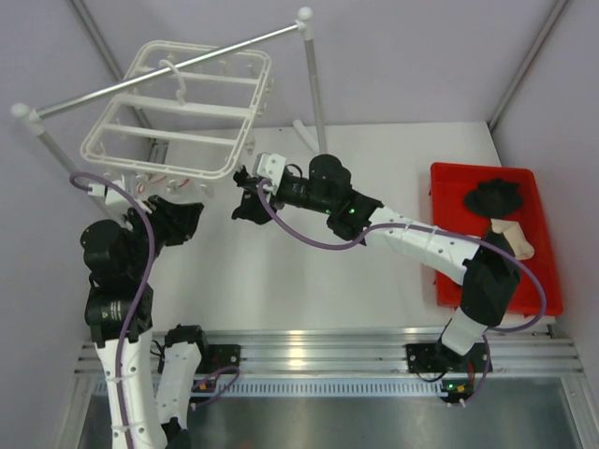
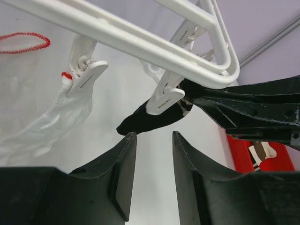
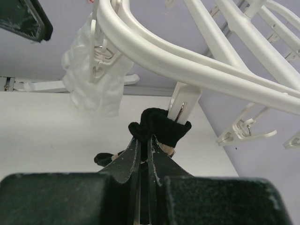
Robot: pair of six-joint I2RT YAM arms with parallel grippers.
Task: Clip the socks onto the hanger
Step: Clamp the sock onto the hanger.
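Note:
The white hanger (image 1: 173,137) hangs from the grey rail at the back left. One black sock (image 3: 161,124) hangs bunched at a hanger clip (image 3: 183,105), and my right gripper (image 3: 145,140) is shut on it just below the clip. From the left wrist the same sock (image 2: 150,121) dangles under that clip (image 2: 164,96). My left gripper (image 2: 153,133) is open to the left of the sock, with nothing between its fingers. In the top view both grippers, left (image 1: 187,220) and right (image 1: 248,206), sit under the hanger's near edge. Another black sock (image 1: 496,196) lies in the red tray.
A white mesh piece (image 2: 70,112) with red trim hangs from a neighbouring clip to the left. The red tray (image 1: 449,234) stands at the right table edge and also holds a beige-and-black item (image 1: 513,238). The grey rail (image 1: 187,61) with upright poles carries the hanger.

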